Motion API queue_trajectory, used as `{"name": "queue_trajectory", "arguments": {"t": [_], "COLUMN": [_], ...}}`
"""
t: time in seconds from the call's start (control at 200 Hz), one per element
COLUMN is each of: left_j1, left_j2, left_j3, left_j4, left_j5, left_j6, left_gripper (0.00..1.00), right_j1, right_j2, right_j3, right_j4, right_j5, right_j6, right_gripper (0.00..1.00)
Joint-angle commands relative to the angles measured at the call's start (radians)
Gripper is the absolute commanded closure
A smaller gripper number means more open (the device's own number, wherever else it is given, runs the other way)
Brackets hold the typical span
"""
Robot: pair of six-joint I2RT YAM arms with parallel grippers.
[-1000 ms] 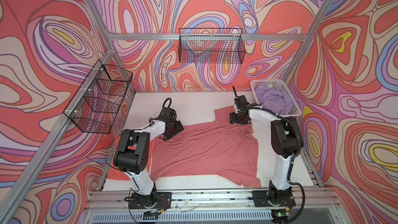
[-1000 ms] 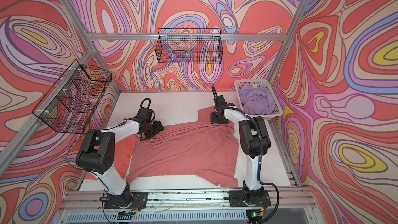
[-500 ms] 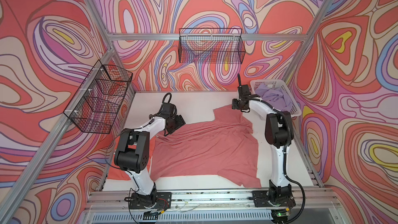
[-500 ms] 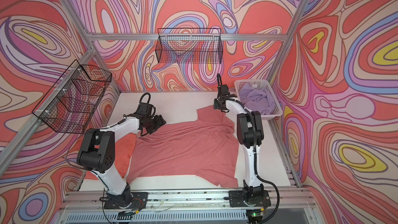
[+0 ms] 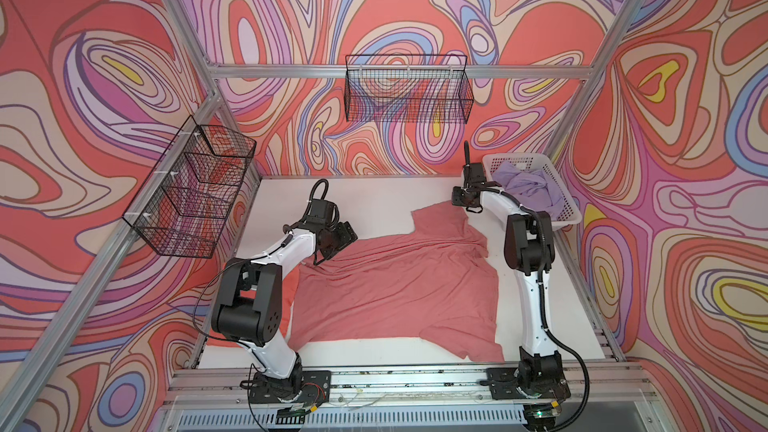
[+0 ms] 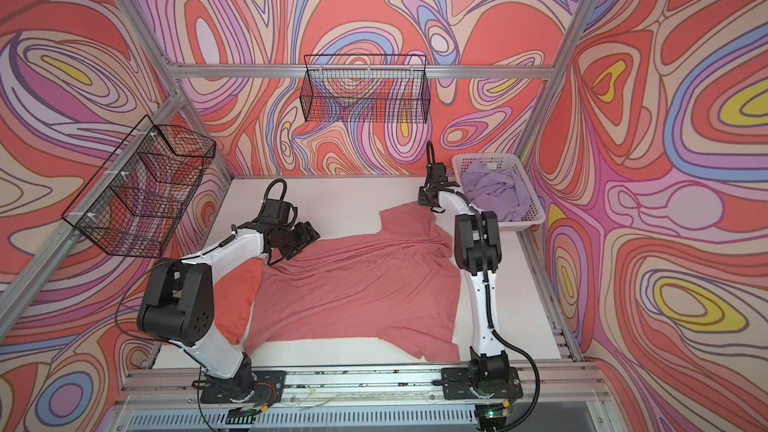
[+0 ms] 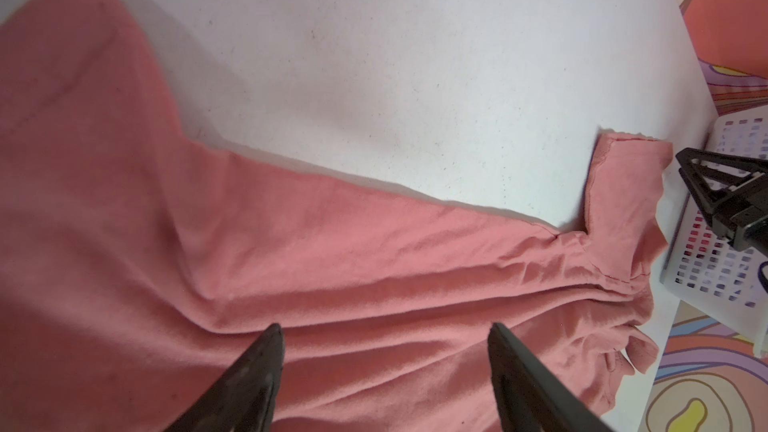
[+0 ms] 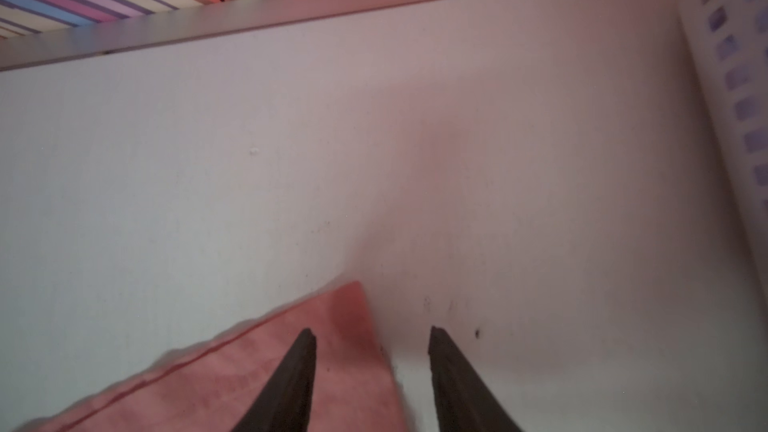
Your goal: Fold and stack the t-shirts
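Well, the left gripper (image 7: 384,328) hangs parted wide over the pink shirt (image 5: 395,284), the right gripper (image 8: 372,332) parted astride its sleeve corner (image 8: 345,313); only one finger covers cloth, so a pinch could slip off

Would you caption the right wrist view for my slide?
Right gripper, jaws apart, straddles the salmon-pink t-shirt at its corner.

White basket (image 5: 523,157) back right; wire baskets (image 5: 407,95) wall-mounted.

Top views overhead; wrist views (close) share shirt (image 7: 291,263).
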Motion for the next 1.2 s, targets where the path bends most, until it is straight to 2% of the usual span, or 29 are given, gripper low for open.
{"name": "queue_trajectory", "arguments": {"t": [0.0, 0.471, 0.666, 0.711, 0.801, 0.946, 1.192], "left_j1": [-0.002, -0.002, -0.002, -0.002, -0.002, 0.023, 0.135], "left_j2": [-0.035, -0.054, -0.059, -0.06, -0.069, -0.082, -0.058], "left_j3": [-0.018, -0.029, -0.03, -0.028, -0.02, 0.015, 0.095], "left_j4": [-0.027, -0.044, -0.048, -0.051, -0.063, -0.105, -0.152], "left_j5": [0.007, -0.008, -0.011, -0.014, -0.027, -0.07, -0.171], "left_j6": [-0.012, -0.014, -0.014, -0.015, -0.01, 0.025, 0.141], "left_gripper": [0.2, 0.2, 0.2, 0.2, 0.2, 0.2, 0.22], "right_j1": [-0.003, -0.002, -0.002, -0.002, -0.003, -0.004, -0.003], "right_j2": [0.056, 0.1, 0.079, 0.079, 0.08, 0.059, -0.133], "right_j3": [0.053, 0.082, 0.055, 0.055, 0.058, 0.055, -0.091], "right_j4": [-0.02, -0.047, -0.034, -0.034, -0.03, -0.026, 0.032], "right_j5": [-0.03, -0.052, -0.047, -0.044, -0.037, -0.014, 0.027], "right_j6": [-0.012, -0.017, -0.021, -0.022, -0.02, -0.026, -0.059], "right_gripper": [0.55, 0.71, 0.81, 0.85, 1.0, 1.0, 1.0]}}
